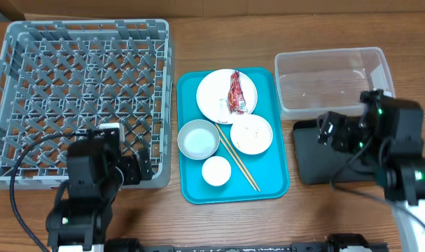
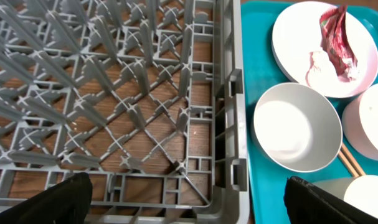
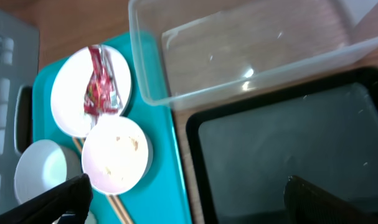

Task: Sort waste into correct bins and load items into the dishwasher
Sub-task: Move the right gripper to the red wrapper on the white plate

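On the teal tray [image 1: 268, 183] a large plate [image 1: 216, 89] carries the red-and-white wrapper [image 1: 236, 92]. A small bowl [image 1: 251, 134] holds a few food scraps [image 3: 134, 144]. A bowl [image 1: 198, 138], a small cup [image 1: 216, 171] and chopsticks [image 1: 238, 157] lie beside them. The grey dish rack [image 1: 79, 98] stands at the left. The clear tub [image 1: 332, 78] and black tray [image 1: 324, 164] are at the right. My left gripper [image 2: 189, 202] hangs open over the rack's near right corner. My right gripper [image 3: 189, 199] hangs open over the black tray's left edge.
The teal tray [image 2: 257, 62] lies close against the rack's right wall [image 2: 229, 93]. The clear tub [image 3: 238, 56] and the black tray [image 3: 288, 149] almost touch. Bare wooden table shows along the front edge.
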Controlling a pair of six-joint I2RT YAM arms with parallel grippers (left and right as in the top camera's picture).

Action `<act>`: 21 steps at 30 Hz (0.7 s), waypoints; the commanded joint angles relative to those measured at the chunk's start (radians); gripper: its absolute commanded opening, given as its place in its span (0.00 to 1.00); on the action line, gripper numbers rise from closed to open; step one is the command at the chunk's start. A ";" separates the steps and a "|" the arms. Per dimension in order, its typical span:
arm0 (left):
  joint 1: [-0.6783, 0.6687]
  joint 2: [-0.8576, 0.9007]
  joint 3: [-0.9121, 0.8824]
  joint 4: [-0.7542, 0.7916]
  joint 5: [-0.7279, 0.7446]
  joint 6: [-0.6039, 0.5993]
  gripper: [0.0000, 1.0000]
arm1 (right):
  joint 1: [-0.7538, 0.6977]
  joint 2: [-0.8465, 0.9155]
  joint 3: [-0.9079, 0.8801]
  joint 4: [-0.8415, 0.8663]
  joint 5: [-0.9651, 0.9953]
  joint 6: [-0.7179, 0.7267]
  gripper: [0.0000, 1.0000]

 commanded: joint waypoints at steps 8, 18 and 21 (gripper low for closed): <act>-0.006 0.025 0.037 -0.011 0.094 -0.015 1.00 | 0.030 0.154 0.042 0.109 -0.167 -0.004 1.00; -0.006 0.028 0.037 0.020 0.097 -0.030 1.00 | 0.232 0.257 0.085 0.168 -0.123 0.002 0.96; -0.006 0.028 0.037 0.019 0.097 -0.031 1.00 | 0.313 0.289 0.094 0.221 -0.083 0.005 0.92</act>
